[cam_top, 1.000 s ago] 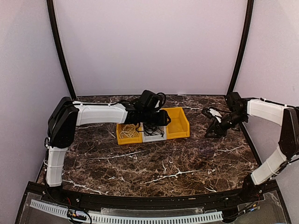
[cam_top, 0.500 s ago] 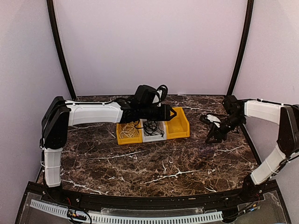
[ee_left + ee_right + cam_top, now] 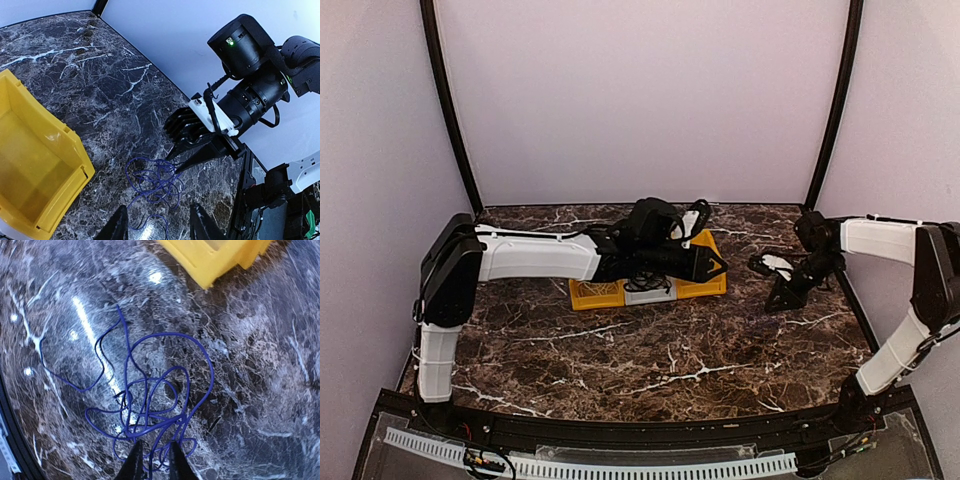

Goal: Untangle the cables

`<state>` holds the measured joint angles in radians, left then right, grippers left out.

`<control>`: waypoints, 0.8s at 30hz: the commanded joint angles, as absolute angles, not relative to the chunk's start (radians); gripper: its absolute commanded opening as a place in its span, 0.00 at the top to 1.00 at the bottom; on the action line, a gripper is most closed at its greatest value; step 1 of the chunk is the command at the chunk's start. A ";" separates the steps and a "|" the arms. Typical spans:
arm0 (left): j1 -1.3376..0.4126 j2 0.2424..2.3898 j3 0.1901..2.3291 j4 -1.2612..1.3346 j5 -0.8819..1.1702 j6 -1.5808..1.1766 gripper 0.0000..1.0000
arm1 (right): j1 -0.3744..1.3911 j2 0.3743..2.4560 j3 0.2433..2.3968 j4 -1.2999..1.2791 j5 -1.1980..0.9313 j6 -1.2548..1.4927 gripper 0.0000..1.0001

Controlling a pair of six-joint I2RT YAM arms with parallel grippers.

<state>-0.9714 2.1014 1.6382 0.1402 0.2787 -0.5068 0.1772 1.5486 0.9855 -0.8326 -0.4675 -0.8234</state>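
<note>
A thin blue cable [image 3: 131, 360] lies in a loose tangle on the marble at the right, also under the left wrist view as blue cable [image 3: 152, 180]. My right gripper [image 3: 153, 452] points down into the tangle, jaws narrow but apart, with several strands running between its fingertips [image 3: 135, 450]. The left wrist view shows that right gripper [image 3: 172, 166] touching the tangle's far edge. My left gripper [image 3: 159, 226] hovers part open above the right yellow bin's right edge, holding nothing. From above, the left gripper [image 3: 712, 266] reaches over the bins and the right gripper [image 3: 780, 298] is low on the table.
A row of small bins sits mid-table: yellow bin [image 3: 586, 294], a pale middle bin [image 3: 648, 294] with dark cord, and a yellow bin [image 3: 708, 287], also seen as an empty yellow bin [image 3: 30, 165]. The side wall stands close behind the right arm.
My left arm has swung right, from over the bins to their right end. My right gripper has dropped onto the tangle and its jaws have narrowed.
</note>
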 commanded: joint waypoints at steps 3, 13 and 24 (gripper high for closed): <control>-0.972 2.109 1.668 0.158 0.303 -0.488 0.59 | 0.184 1.556 1.011 -0.851 -0.468 -0.805 1.00; -1.005 2.131 1.663 0.264 0.391 -0.442 0.56 | 0.188 1.418 1.202 -1.049 -0.626 -0.809 1.00; -1.070 2.204 1.697 0.541 0.250 -0.442 0.47 | 0.243 1.400 1.415 -1.230 -0.816 -0.838 1.00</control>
<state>-1.0657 2.1681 1.6566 0.3985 0.3428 -0.4301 0.2234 1.3903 1.3510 -1.1297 -0.7055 -0.8162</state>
